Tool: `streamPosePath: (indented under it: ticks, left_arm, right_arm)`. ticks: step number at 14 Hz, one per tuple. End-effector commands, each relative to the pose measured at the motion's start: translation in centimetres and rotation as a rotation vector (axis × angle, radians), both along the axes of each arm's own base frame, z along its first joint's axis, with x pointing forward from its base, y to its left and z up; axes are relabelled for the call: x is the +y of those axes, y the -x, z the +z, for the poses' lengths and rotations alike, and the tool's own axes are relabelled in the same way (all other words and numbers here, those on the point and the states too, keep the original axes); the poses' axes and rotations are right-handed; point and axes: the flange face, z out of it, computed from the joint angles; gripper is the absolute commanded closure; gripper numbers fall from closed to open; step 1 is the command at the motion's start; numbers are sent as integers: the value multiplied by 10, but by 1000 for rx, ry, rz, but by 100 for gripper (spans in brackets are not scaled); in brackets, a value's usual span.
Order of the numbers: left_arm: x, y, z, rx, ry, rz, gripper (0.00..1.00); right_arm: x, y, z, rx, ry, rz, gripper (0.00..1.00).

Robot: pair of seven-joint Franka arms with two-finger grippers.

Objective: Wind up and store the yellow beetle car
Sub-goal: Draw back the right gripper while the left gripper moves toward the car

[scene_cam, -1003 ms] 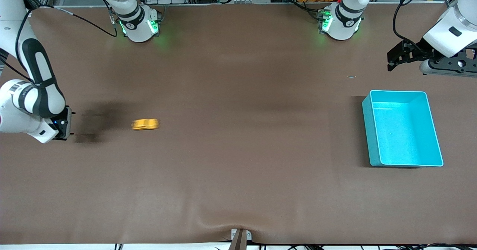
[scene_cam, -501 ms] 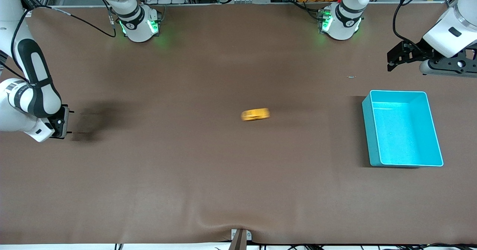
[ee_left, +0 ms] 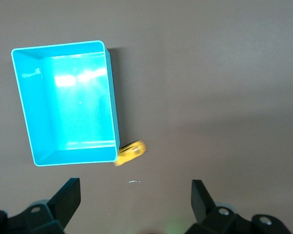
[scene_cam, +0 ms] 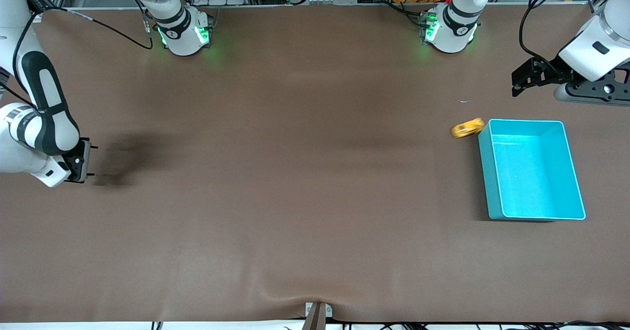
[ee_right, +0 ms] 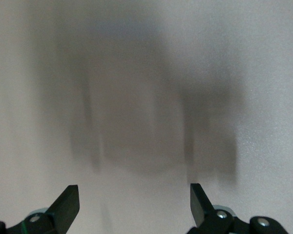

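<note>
The yellow beetle car (scene_cam: 467, 128) is on the table against the outside corner of the teal bin (scene_cam: 485, 172), at the corner farthest from the front camera, blurred by motion. The left wrist view shows the car (ee_left: 131, 152) at the bin's (ee_left: 58, 45) corner, outside it. My left gripper (scene_cam: 515, 83) hangs open and holds nothing, over the table near the bin at the left arm's end; its jaws (ee_left: 135, 187) stand wide apart. My right gripper (scene_cam: 94, 162) is open and low over bare table at the right arm's end, with nothing between its jaws (ee_right: 134, 192).
A small pale scrap (scene_cam: 464, 101) lies on the brown mat beside the car, farther from the front camera. The bin's inside holds nothing. The two arm bases (scene_cam: 184, 32) (scene_cam: 448, 30) stand along the table edge farthest from the front camera.
The car has rolled across the table from the right arm's end to the bin's corner. The right arm drew back slightly toward its table end. Both grippers stayed open.
</note>
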Motion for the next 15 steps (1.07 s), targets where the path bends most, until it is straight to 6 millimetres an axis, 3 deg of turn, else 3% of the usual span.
streamPosePath:
  ticks: [1, 15]
  left_arm:
    - [1, -1, 2, -4, 9, 14, 0]
    - [7, -5, -2, -3, 8, 26, 0]
  right_arm:
    - [-7, 0, -2, 1, -17, -23, 0]
    - [-2, -2, 1, -13, -42, -49, 0]
